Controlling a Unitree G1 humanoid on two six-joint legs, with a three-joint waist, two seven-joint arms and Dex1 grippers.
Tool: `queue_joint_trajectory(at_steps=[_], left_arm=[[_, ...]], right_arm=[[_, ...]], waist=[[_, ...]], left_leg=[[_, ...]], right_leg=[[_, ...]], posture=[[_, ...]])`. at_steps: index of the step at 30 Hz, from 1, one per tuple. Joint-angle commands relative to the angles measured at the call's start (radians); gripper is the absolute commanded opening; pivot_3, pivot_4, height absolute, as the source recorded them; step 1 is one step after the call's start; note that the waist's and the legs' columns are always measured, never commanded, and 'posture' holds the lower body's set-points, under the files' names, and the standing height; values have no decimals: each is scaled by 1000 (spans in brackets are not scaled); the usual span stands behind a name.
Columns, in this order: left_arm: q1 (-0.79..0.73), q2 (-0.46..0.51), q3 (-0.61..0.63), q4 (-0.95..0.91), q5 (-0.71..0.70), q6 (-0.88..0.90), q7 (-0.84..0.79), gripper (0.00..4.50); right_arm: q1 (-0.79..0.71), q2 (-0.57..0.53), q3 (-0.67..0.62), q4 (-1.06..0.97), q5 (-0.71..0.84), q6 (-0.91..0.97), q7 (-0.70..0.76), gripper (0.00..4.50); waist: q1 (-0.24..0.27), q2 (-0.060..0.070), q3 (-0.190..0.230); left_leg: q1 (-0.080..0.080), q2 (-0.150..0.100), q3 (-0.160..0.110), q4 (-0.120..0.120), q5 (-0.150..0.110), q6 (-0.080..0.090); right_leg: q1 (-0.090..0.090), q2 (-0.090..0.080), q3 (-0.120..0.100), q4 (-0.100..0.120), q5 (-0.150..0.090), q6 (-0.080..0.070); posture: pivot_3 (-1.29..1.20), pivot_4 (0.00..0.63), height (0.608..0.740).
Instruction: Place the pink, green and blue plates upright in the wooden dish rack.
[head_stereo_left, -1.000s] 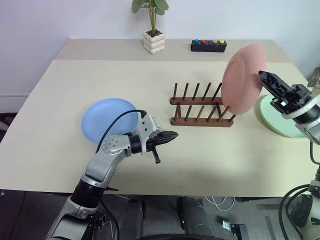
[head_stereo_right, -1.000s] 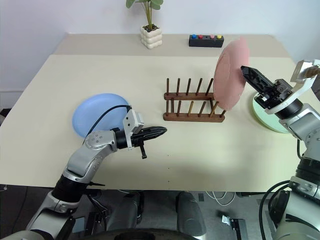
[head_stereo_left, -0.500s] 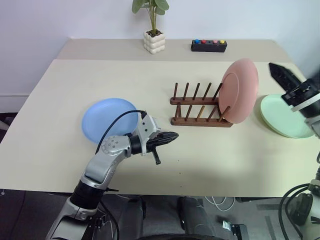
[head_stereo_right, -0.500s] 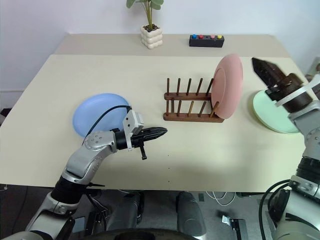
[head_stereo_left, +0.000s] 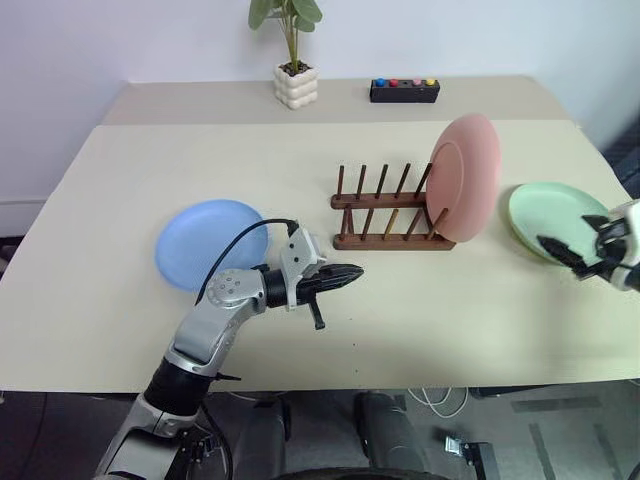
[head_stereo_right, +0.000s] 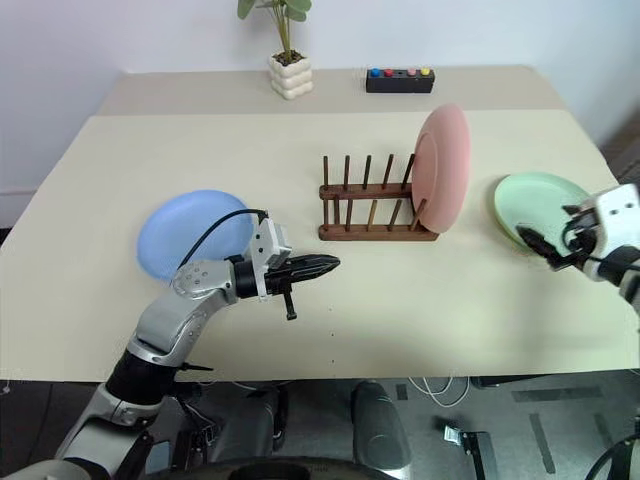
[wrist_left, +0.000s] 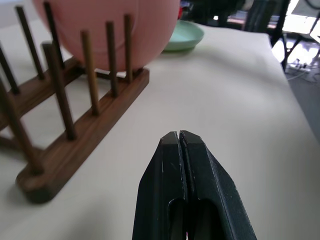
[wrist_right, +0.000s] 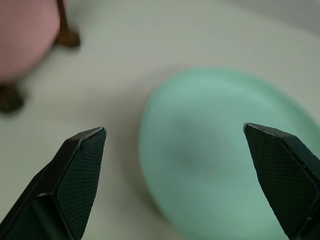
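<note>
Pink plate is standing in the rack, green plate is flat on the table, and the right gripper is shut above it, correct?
Not quite. The right gripper is open, as the right wrist view shows. The pink plate does stand in the rack, and the green plate lies flat.

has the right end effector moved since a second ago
Yes. The right end effector has left the pink plate at the wooden dish rack and dropped toward the green plate, open.

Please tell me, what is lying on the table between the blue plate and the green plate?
The wooden dish rack, with the pink plate upright at its end nearest the green plate. The blue plate lies flat, seen in the left eye view.
</note>
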Motion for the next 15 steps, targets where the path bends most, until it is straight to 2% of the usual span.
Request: queue_joint_trajectory(at_steps=[1,6,7,8,9,15], left_arm=[[-6,3,5,-20,-10,-18,-7,0],[9,9,10,-26,-10,-15,0,0],[12,10,10,-28,-10,-14,2,0],[13,10,10,-29,-9,-14,4,0],[16,11,11,-31,-9,-13,7,0],[24,13,9,-35,-8,-13,16,0]], right_arm=[[-40,-10,27,42,-69,-58,-8,4489],[-134,15,141,206,-189,-146,-18,4489],[-160,20,159,249,-210,-163,-24,4099],[-179,22,171,284,-226,-179,-27,3951],[-198,25,182,318,-241,-192,-32,3643],[-237,34,193,393,-263,-247,-24,712]], waist=[[2,0,0],[2,0,0],[2,0,0],[2,0,0],[2,0,0],[5,-1,0]], left_leg=[[0,0,0,0,0,0],[0,0,0,0,0,0],[0,0,0,0,0,0],[0,0,0,0,0,0],[0,0,0,1,0,0],[0,0,0,1,0,0]], right_leg=[[0,0,0,0,0,1],[0,0,0,0,1,1],[0,0,0,0,1,1],[0,0,0,0,1,1],[1,0,0,0,1,1],[1,-1,0,0,1,2]], posture=[[0,150,730],[0,150,730],[0,150,730],[0,150,730],[0,150,730],[0,150,730]])
